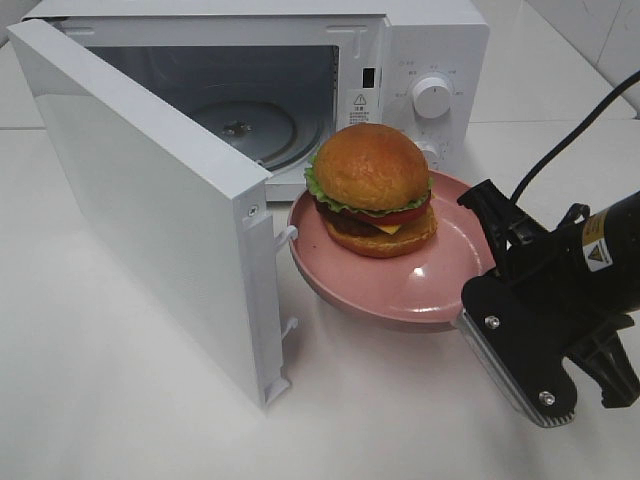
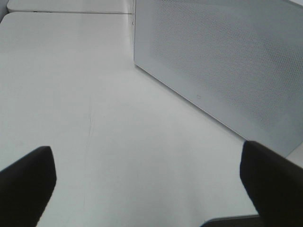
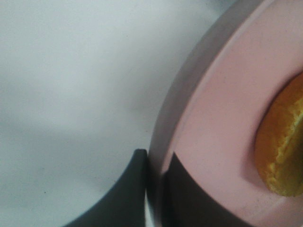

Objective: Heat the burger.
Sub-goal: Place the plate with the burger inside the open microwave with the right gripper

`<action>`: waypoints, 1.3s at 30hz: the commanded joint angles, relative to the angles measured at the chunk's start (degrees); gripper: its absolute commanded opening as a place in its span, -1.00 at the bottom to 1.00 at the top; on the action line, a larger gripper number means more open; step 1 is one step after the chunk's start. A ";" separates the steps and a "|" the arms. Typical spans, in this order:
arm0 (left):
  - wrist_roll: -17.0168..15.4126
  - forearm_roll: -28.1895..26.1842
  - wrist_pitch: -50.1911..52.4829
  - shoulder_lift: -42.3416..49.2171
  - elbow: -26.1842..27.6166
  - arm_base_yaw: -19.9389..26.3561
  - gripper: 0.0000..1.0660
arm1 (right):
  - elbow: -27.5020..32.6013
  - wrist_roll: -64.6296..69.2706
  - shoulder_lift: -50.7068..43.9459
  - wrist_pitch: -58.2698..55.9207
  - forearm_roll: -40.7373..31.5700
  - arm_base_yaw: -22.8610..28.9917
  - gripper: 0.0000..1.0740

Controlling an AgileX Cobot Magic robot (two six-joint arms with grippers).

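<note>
The burger [image 1: 372,190], with a golden bun, lettuce and red filling, sits on a pink plate [image 1: 420,285] just in front of the open microwave [image 1: 430,40]. My right gripper [image 1: 480,212] is shut on the plate's right rim. The right wrist view shows its fingers [image 3: 137,184] pinching the rim of the plate [image 3: 213,118], with the burger's bun [image 3: 284,142] at the edge. The plate looks raised off the table. My left gripper [image 2: 147,149] is open over bare table with nothing between its fingers; it is out of the high view.
The microwave door [image 1: 140,190] stands swung out to the left, and its outer face [image 2: 227,61] is close to my left gripper. A glass turntable [image 1: 245,125] lies inside the cavity. The right arm's black cable [image 1: 580,125] runs over the white table.
</note>
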State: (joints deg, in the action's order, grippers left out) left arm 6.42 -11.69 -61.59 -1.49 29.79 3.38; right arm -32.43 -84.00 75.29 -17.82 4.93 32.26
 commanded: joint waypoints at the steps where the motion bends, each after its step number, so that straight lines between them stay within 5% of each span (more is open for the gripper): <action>1: 0.17 -0.57 0.17 0.11 -0.23 0.29 0.84 | -0.52 -9.74 -0.46 4.41 -6.53 -1.60 -1.00; 14: 0.17 -0.57 0.17 0.11 -0.23 0.29 0.84 | -1.26 -15.41 0.86 4.64 -8.08 -2.29 -1.00; 19: 0.17 -0.57 0.17 0.11 -0.23 0.29 0.84 | -2.98 -13.81 2.69 4.58 -4.93 1.09 -1.00; 39: 0.17 -0.57 0.17 0.11 -0.23 0.29 0.84 | -14.21 -11.00 13.58 4.87 -0.46 2.92 -1.00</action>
State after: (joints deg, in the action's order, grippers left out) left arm 6.42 -11.69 -61.59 -1.49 29.79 3.38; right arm -44.35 -95.45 88.58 -16.39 4.13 35.01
